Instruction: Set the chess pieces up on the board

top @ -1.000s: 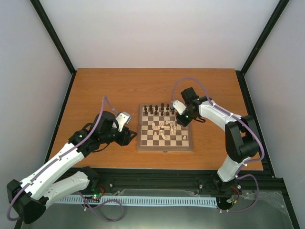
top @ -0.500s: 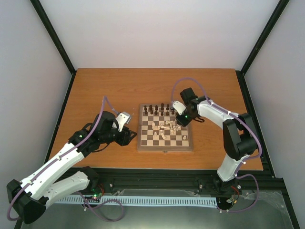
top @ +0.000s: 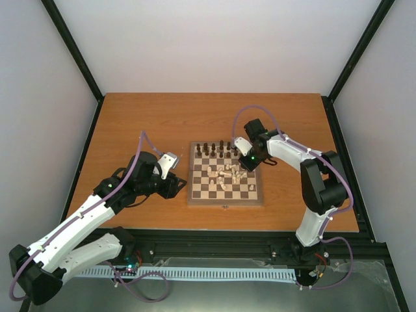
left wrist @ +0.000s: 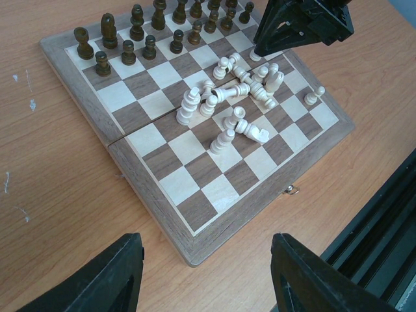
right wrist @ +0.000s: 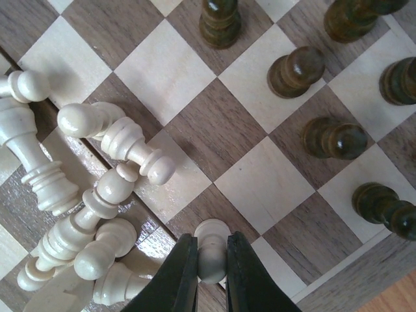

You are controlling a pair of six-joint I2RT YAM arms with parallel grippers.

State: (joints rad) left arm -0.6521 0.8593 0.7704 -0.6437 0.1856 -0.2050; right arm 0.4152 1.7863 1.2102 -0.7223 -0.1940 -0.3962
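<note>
The board lies mid-table; it also shows in the left wrist view. Dark brown pieces stand along its far edge, and in the right wrist view. Cream pieces lie toppled in a heap in the middle, also in the left wrist view and right wrist view. My right gripper is shut on a cream pawn over the board's right side. My left gripper is open and empty, just off the board's near left corner.
The orange-brown table surrounds the board. A small metal clasp sits on the board's near edge. The black rail runs along the table's near edge. One cream pawn stands alone at the board's right side.
The right arm has shifted slightly toward the far side of the board with its gripper shut. The left arm has not moved.
</note>
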